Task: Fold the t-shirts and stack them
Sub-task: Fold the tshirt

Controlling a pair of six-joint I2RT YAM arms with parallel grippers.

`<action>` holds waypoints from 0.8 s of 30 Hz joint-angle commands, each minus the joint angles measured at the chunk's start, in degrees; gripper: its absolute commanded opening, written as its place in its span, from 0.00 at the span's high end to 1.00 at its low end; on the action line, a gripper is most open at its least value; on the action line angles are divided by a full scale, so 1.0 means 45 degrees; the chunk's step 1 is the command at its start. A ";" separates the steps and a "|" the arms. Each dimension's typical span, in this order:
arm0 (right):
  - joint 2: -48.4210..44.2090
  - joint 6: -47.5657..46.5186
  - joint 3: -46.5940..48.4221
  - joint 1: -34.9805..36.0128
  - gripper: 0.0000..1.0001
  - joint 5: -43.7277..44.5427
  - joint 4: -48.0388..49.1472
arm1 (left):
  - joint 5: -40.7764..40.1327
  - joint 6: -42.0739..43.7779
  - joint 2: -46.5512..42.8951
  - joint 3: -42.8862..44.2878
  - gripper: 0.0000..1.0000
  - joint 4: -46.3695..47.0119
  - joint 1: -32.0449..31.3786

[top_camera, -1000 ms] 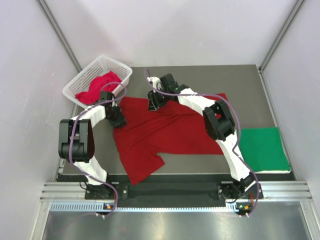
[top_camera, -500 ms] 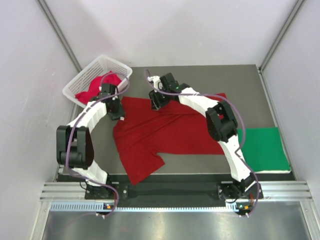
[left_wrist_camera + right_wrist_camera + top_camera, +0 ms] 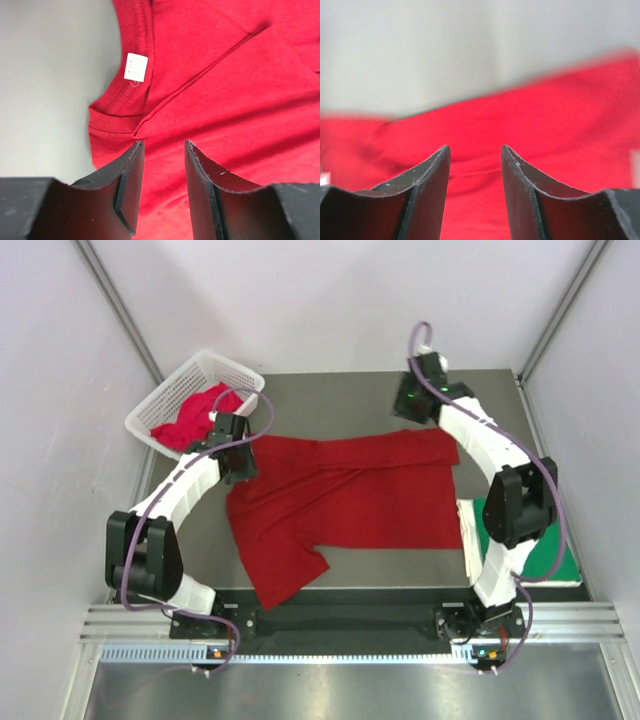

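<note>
A dark red t-shirt (image 3: 350, 495) lies spread on the table, one sleeve trailing toward the near edge. Its collar with a white label (image 3: 136, 66) shows in the left wrist view. My left gripper (image 3: 238, 462) (image 3: 162, 144) hovers open over the cloth just beside the collar, nothing between its fingers. At the back right, my right gripper (image 3: 415, 400) (image 3: 475, 147) is open above the shirt's far right corner, with red cloth (image 3: 520, 135) blurred beyond it. A green t-shirt (image 3: 530, 535) lies folded at the right. A pinkish red t-shirt (image 3: 190, 420) is bunched in the basket.
The white lattice basket (image 3: 160, 405) stands at the back left corner, close to my left arm. My right arm crosses over the green shirt's left side. White walls close in on both sides and the back.
My right gripper swung from the middle of the shirt's back edge to the back right, and the red shirt's right part now lies spread out. The left gripper rose a little.
</note>
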 commanded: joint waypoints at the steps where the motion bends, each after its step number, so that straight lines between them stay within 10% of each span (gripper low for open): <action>1: -0.0112 0.2773 -0.0912 -0.1485 0.54 0.1305 -0.1806 | 0.0270 0.0149 0.0287 -0.0152 0.57 0.0928 0.0149; 24: 0.1958 0.5118 -0.0659 -0.4692 0.56 0.1891 -0.4092 | 0.2889 0.1126 0.2223 -0.0855 0.64 0.1984 0.1360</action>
